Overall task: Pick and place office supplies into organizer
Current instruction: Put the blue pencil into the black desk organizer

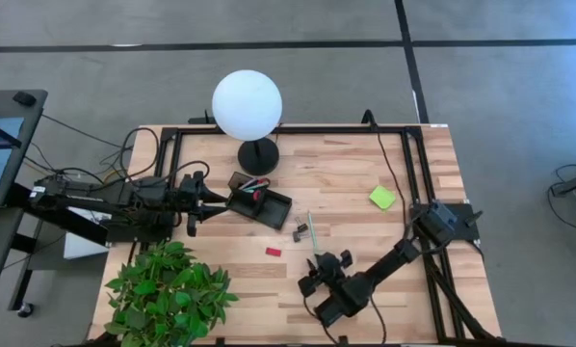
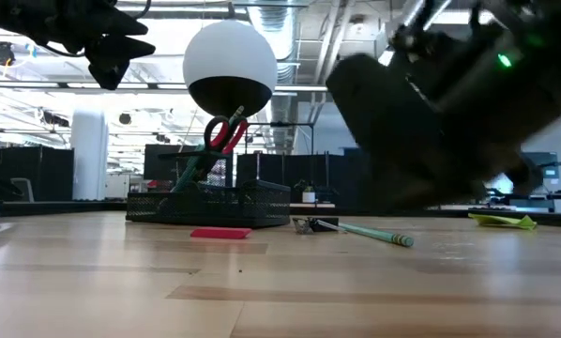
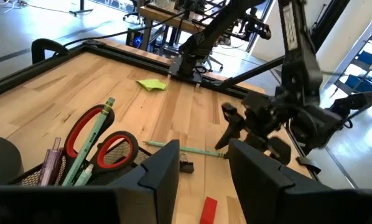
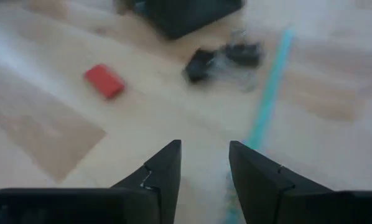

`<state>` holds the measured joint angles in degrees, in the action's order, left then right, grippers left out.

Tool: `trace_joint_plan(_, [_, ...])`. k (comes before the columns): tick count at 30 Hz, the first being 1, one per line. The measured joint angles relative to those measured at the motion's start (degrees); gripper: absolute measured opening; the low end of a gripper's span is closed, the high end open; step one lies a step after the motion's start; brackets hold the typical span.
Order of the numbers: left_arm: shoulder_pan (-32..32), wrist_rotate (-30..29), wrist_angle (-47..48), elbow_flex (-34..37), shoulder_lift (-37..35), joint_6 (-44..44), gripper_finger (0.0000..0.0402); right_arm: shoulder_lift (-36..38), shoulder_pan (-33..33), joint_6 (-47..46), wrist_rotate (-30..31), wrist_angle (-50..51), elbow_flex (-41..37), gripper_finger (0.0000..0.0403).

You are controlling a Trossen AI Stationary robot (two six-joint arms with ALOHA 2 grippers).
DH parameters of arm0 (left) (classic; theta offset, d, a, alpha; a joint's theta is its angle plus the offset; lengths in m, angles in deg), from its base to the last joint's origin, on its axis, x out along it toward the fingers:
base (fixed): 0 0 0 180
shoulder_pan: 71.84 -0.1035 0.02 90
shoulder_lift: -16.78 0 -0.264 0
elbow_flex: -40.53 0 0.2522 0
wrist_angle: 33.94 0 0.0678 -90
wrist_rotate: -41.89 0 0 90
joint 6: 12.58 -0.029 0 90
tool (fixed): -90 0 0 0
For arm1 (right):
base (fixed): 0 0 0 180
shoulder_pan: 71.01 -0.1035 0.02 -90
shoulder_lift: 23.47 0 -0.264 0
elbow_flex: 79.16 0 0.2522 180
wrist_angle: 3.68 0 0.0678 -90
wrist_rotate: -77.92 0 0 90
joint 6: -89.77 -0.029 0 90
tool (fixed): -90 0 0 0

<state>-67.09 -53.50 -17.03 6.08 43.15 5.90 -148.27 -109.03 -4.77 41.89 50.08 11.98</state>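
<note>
Light-green pen (image 1: 311,234) flat on wood, beside black clips (image 1: 300,230).

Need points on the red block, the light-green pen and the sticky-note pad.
red block (image 1: 273,252): high view, middle of its top face.
light-green pen (image 2: 370,232): low view, mid-shaft, lying on the table.
sticky-note pad (image 1: 382,198): high view, centre of the top sheet.

globe lamp (image 1: 247,105), potted plant (image 1: 168,289), table (image 1: 365,164)

A grey tiled floor (image 1: 500,106) surrounds the wooden table (image 1: 346,178), with ceiling lights (image 2: 46,117) in the open hall beyond.
</note>
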Motion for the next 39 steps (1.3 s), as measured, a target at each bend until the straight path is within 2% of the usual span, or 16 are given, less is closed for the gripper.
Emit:
trace_joint_plan(2, [0.0, 0.0, 0.03, 0.0, 0.02, 0.01, 0.0132, -3.06, -0.26, -0.04, 0.37, -3.35, 0.31, 0.0129])
trace_joint_plan(4, [0.0, 0.0, 0.01, 0.0, 0.0, 0.03, 0.0132, -5.7, -0.48, -0.27, 3.45, -3.9, 0.48, 0.0125])
trace_joint_plan(10, [0.0, -0.01, 1.02, -0.02, 0.02, 0.16, 0.0132, -12.03, -1.42, -4.82, 9.81, -2.62, 3.18, 0.0118])
trace_joint_plan(14, [0.0, -0.03, 1.39, -0.04, 0.02, -0.3, 0.0132, -13.24, -2.61, -2.9, 10.81, -1.81, 3.89, 0.0119])
trace_joint_plan(18, [0.0, -0.04, 2.35, -0.04, 0.02, -1.14, 0.0132, -11.61, -4.61, 3.93, 12.3, 2.42, 4.89, 0.0118])
trace_joint_plan(21, [0.0, -0.05, 2.63, -0.04, 0.0, -1.23, 0.0132, -7.75, -7.17, 6.08, 13.05, 13.11, 4.8, 0.0118])
trace_joint_plan(25, [0.0, -0.05, 2.91, -0.04, 0.0, -2.42, 0.0132, -0.34, -10.1, -2.99, 15.29, 32.87, 4.34, 0.0118])
trace_joint_plan(28, [0.0, -0.05, 3.07, -0.04, 0.02, -3.14, 0.0132, 5.76, -11.3, -4.48, 15.86, 39.11, 0.92, 0.0118])
trace_joint_plan(32, [0.0, -0.05, 3.07, -0.04, 0.02, -3.13, 0.0132, 16.4, -13.42, -4.26, 16.32, 33.5, -9.41, 0.0118])
trace_joint_plan(35, [0.0, -0.05, 3.05, -0.04, 0.0, -2.85, 0.0132, 24.7, -15.98, -2.73, 17.46, 23.06, -20.2, 0.0118])
trace_joint_plan(39, [0.0, -0.05, 3.0, -0.04, 0.01, -2.44, 0.0132, 35.04, -20.38, 0.53, 22.3, 4.53, -35.43, 0.0118])
